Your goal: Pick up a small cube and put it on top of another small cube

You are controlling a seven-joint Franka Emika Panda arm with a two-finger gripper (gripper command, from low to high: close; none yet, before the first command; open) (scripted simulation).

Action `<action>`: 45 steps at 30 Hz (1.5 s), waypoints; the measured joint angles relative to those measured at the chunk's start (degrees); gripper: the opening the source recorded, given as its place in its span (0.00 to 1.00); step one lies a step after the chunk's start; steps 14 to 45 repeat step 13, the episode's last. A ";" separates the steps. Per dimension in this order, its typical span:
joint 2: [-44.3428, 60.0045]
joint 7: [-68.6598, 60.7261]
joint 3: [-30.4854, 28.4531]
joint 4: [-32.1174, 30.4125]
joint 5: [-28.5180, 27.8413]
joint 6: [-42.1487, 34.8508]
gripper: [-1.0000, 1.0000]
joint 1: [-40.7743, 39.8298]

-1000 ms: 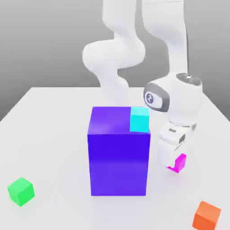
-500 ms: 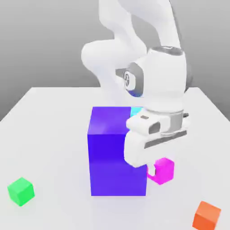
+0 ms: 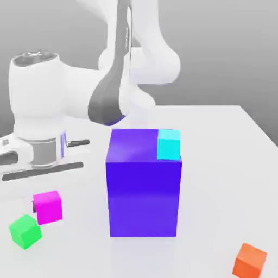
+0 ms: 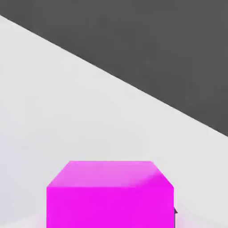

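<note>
Magenta cube (image 3: 48, 208): held between the fingers (image 3: 34, 207) of the gripper (image 3: 47, 206), which are clamped on it beneath the white hand. In the hand view its pale upper face and brighter side face are seen close up. Green cube (image 3: 25, 232): lower in the exterior view than the fingers and slightly to that view's left, near the held cube; whether the two touch cannot be told. Blue-purple block (image 3: 143, 190): to the exterior view's right of the fingers, apart from them, bearing the cyan cube (image 3: 169, 145). Orange cube (image 3: 250, 262): well apart from the fingers, on the white table (image 3: 217, 179).
</note>
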 joint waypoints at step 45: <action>11.44 -14.76 2.38 0.50 10.44 5.94 1.00 -7.69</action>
